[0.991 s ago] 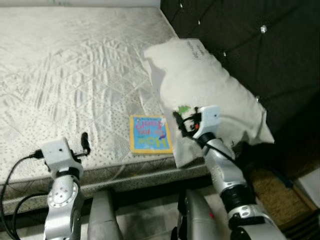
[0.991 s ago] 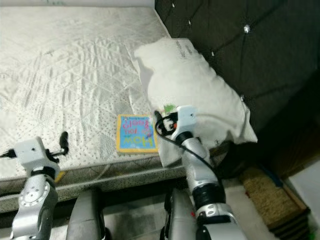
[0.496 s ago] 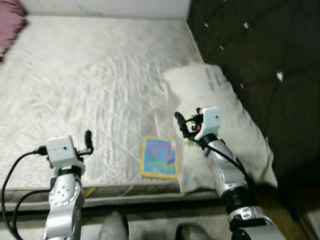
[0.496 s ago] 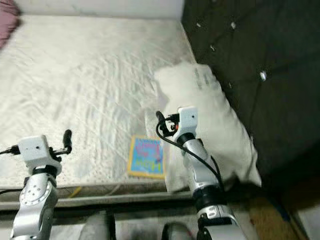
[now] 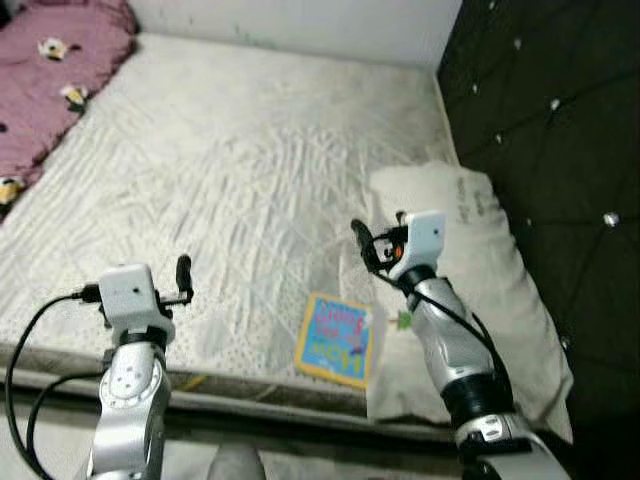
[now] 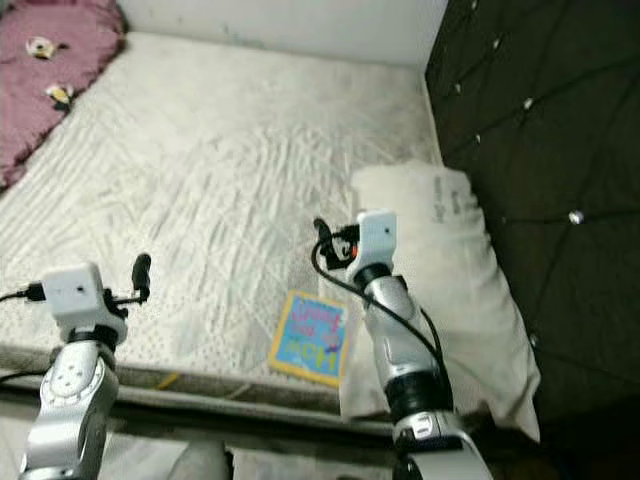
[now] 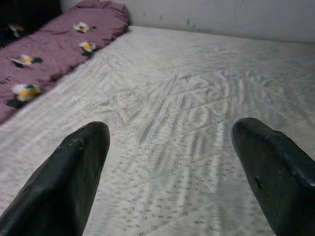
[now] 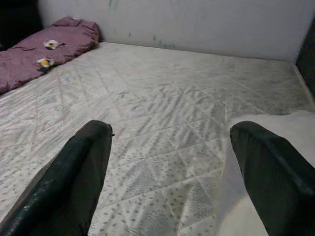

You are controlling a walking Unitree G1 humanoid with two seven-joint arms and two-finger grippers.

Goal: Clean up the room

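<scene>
At the far left, a purple blanket [image 5: 55, 85] with small flower prints lies bunched along the far left side of the bed, running off the corner of the head views. It shows again in the left wrist view [image 7: 59, 49], well ahead of the fingers.

The mattress [image 5: 260, 170] is a wide stretch of pale quilted cover, bare from the blanket across to the pillow. Its near edge runs slanting across the bottom of the head views, and its far edge meets a white wall [image 5: 300, 20].

The left gripper [image 5: 183, 277] hovers over the near left part of the mattress, close to the near edge, touching nothing. In the left wrist view its two black fingers [image 7: 74, 172] stand wide apart with only quilted cover between them.

Right of the middle, a book [image 5: 338, 339] with a yellow border and a blue and pink cover lies flat on the mattress, close to the near edge and slightly turned. Its right side sits just beside the pillow's near corner.

The right gripper [image 5: 362, 240] is raised above the mattress, beyond the book and just beside the pillow's left edge, holding nothing. In the right wrist view its fingers [image 8: 74, 177] are spread wide over the quilting.

The white pillow [image 5: 490, 290] lies along the right side of the bed, its near end hanging past the mattress edge. Its right side rests against a dark tufted headboard [image 5: 560, 130] with shiny buttons.
</scene>
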